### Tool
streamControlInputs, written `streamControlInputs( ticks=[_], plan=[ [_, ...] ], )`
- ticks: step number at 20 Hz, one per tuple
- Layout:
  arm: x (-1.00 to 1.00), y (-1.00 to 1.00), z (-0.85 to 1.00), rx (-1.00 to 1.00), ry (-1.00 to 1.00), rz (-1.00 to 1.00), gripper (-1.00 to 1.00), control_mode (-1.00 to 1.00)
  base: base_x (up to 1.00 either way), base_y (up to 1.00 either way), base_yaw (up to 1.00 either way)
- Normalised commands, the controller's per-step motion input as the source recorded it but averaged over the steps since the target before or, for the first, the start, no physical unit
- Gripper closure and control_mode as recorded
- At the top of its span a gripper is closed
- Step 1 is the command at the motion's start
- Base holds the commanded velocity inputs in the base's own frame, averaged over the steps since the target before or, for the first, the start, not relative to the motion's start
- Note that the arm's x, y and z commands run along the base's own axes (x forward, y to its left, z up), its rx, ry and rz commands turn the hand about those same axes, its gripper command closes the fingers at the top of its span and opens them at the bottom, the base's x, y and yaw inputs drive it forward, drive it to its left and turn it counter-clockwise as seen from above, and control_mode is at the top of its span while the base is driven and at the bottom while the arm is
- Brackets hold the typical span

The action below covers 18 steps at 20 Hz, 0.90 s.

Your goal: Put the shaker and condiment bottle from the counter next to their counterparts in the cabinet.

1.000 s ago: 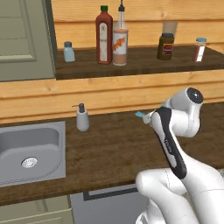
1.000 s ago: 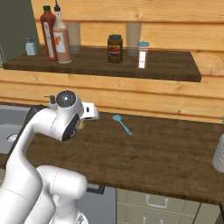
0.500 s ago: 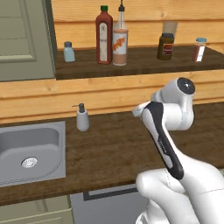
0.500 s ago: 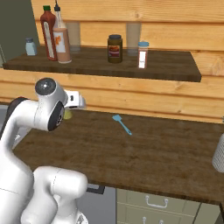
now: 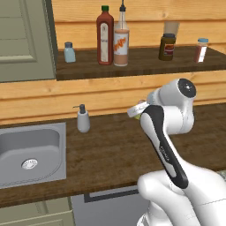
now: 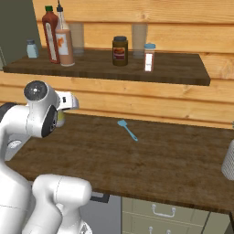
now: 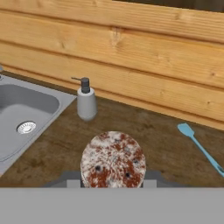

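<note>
The gripper [image 7: 113,183] is clamped on the small shaker with a speckled tan cap [image 7: 113,160], probably the yellow-green one, held above the dark wood counter [image 7: 148,140]. Near the counter's back edge stand the grey soap pump dispenser [image 7: 86,101] beside the steel sink [image 7: 26,109], and a blue spatula [image 7: 199,146]. The peach-orange condiment bottle [image 5: 121,42] stands on the cabinet shelf [image 5: 141,64], touching the dark red bottle [image 5: 105,37]; the pale blue shaker [image 5: 69,52] is near the shelf's left end.
</note>
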Motion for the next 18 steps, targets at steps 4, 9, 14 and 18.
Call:
streamControlInputs(
  ticks=[4, 9, 14, 18],
  plan=[
    [-0.07, 0.42, 0.35, 0.0, -0.02, 0.08, 1.0, -1.0, 0.0, 0.0, 0.0],
    [-0.02, 0.48, 0.41, 0.0, 0.0, 0.03, 1.0, -1.0, 0.0, 0.0, 0.0],
    [0.0, 0.39, 0.41, 0.0, 0.0, 0.05, 1.0, -1.0, 0.0, 0.0, 0.0],
    [-0.02, 0.22, 0.34, 0.04, 0.0, 0.06, 1.0, -1.0, 0.0, 0.0, 0.0]
  ],
)
